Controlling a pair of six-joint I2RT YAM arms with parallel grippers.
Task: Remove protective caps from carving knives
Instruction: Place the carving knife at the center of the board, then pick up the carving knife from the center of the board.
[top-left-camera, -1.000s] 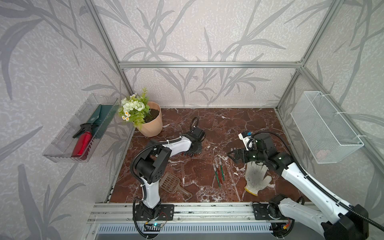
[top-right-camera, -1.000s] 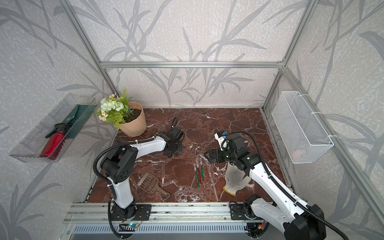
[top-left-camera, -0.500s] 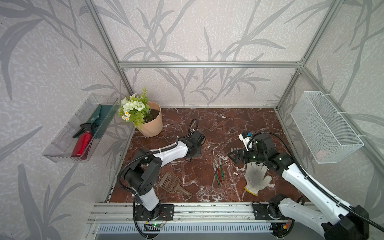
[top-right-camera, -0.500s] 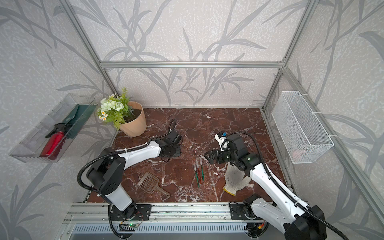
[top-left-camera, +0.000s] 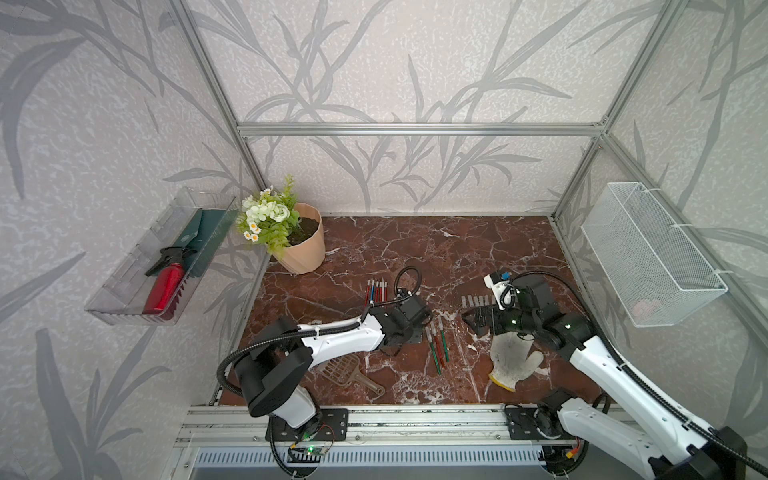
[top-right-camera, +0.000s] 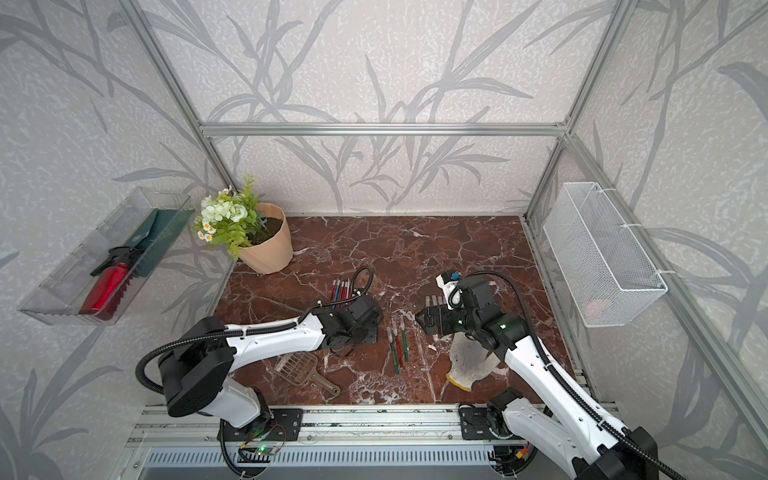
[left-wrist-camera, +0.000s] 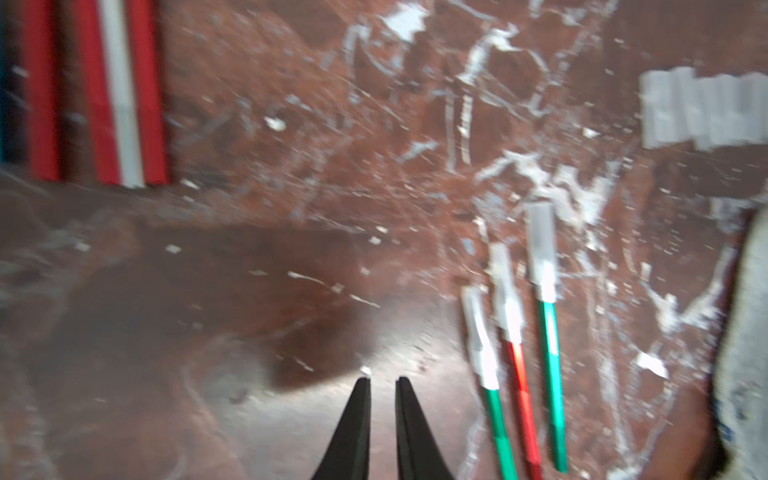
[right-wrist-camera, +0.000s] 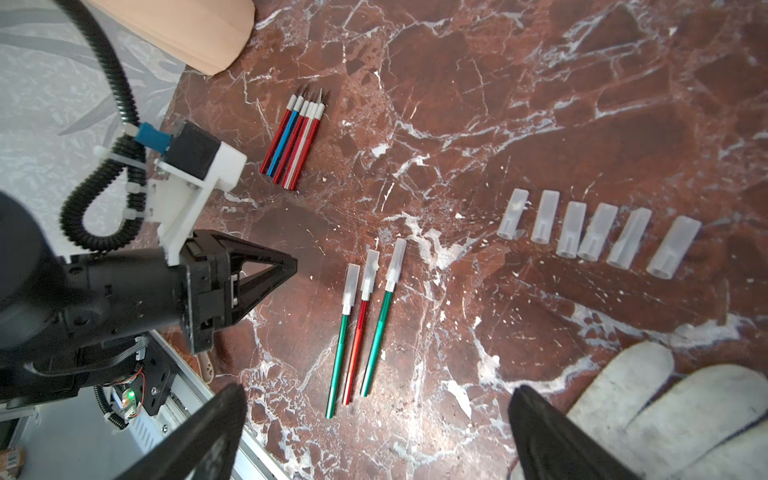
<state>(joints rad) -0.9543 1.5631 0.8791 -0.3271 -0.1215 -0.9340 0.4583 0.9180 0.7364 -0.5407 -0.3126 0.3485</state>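
Three carving knives (right-wrist-camera: 363, 328), two green and one red, lie side by side mid-floor with protective caps on their tips; they also show in both top views (top-left-camera: 436, 343) (top-right-camera: 398, 343). A bundle of uncapped knives (right-wrist-camera: 295, 141) lies farther back near the pot. Several loose caps (right-wrist-camera: 598, 232) stand in a row to the right. My left gripper (left-wrist-camera: 382, 380) hovers low just left of the capped knives (left-wrist-camera: 519, 353), its jaws nearly together with nothing between them. My right gripper (right-wrist-camera: 378, 388) stands wide open above the handle ends, holding nothing.
A white work glove (top-left-camera: 513, 359) lies under the right arm. A brown slotted scoop (top-left-camera: 347, 370) sits near the front left. A flower pot (top-left-camera: 301, 245) stands back left. A wire basket (top-left-camera: 648, 253) and a clear tray (top-left-camera: 162, 257) hang on the side walls.
My left arm has swung from beside the uncapped bundle toward the front and right, ending next to the three capped knives. The right arm has shifted slightly toward the front and right.
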